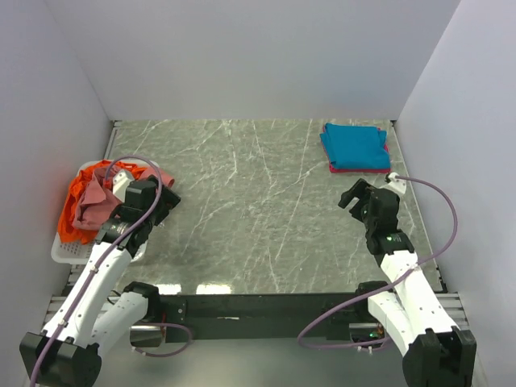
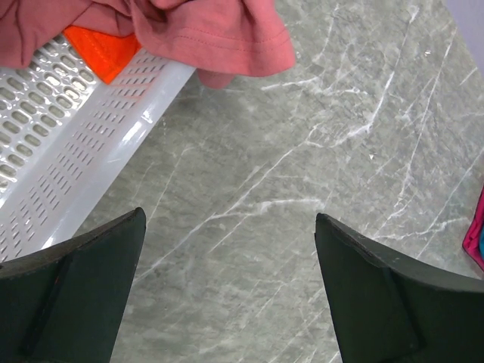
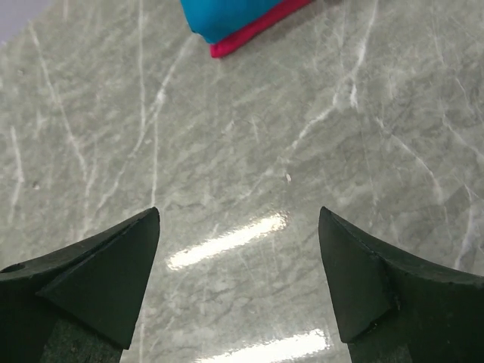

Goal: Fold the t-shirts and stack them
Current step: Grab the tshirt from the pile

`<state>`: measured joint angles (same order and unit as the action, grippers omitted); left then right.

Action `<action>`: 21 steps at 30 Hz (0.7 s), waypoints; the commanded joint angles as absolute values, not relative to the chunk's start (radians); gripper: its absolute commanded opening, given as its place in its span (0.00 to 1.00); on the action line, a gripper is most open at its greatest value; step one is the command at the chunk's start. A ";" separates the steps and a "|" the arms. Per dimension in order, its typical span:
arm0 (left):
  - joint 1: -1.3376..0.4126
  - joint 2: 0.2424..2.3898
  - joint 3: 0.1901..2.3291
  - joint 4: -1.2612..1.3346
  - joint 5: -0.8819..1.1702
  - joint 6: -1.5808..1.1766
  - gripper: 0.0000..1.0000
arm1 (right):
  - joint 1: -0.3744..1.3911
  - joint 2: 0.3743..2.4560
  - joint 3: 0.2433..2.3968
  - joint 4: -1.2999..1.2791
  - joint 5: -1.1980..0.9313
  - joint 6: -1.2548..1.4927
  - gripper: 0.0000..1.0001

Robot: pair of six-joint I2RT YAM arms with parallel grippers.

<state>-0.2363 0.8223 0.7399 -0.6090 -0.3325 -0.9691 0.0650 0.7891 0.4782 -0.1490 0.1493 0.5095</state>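
A dusty salmon-red t-shirt [image 1: 95, 201] and a bright orange t-shirt [image 1: 74, 211] lie crumpled in the white mesh basket [image 1: 68, 251] at the left. The teal-blue t-shirt [image 1: 355, 145] lies folded on the folded magenta t-shirt [image 1: 359, 168] at the back right. My left gripper [image 1: 164, 201] is open and empty just right of the basket. In the left wrist view the gripper [image 2: 229, 215] hangs over bare table, with the salmon-red shirt's hem [image 2: 219, 34] draped over the basket rim [image 2: 113, 128] and a bit of orange [image 2: 102, 49] under it. My right gripper [image 1: 353, 194] [image 3: 238, 210] is open and empty, near of the stack [image 3: 227, 15].
The grey marble table top [image 1: 258, 201] runs between white walls on three sides. The basket sits partway along the left edge. The magenta edge of the stack [image 3: 253, 32] shows at the top of the right wrist view.
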 commanded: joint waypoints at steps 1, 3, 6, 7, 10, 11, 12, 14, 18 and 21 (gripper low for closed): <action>-0.238 0.807 0.765 -0.623 -0.373 -0.996 0.99 | 0.067 0.743 0.540 -0.117 0.143 0.532 0.91; -0.238 0.795 0.759 -0.621 -0.374 -1.002 0.99 | 0.067 0.715 0.546 -0.130 0.152 0.537 0.91; -0.238 0.776 0.749 -0.615 -0.376 -1.006 1.00 | 0.067 0.675 0.543 -0.130 0.155 0.532 0.91; -0.238 0.775 0.747 -0.612 -0.376 -1.006 0.99 | 0.067 0.667 0.540 -0.129 0.156 0.529 0.91; -0.238 0.779 0.756 -0.612 -0.373 -1.006 0.99 | 0.066 0.637 0.532 -0.124 0.156 0.526 0.91; -0.238 0.787 0.758 -0.620 -0.371 -1.006 0.99 | 0.067 0.624 0.532 -0.124 0.161 0.525 0.92; -0.238 0.790 0.762 -0.623 -0.373 -1.006 1.00 | 0.067 0.623 0.532 -0.124 0.160 0.526 0.92; -0.238 0.796 0.764 -0.629 -0.376 -1.009 0.99 | 0.066 0.615 0.535 -0.127 0.160 0.520 0.92; -0.238 0.793 0.761 -0.624 -0.373 -1.008 0.99 | 0.067 0.617 0.540 -0.133 0.166 0.520 0.92; -0.238 0.785 0.767 -0.633 -0.383 -1.009 0.99 | 0.066 0.624 0.541 -0.133 0.161 0.515 0.92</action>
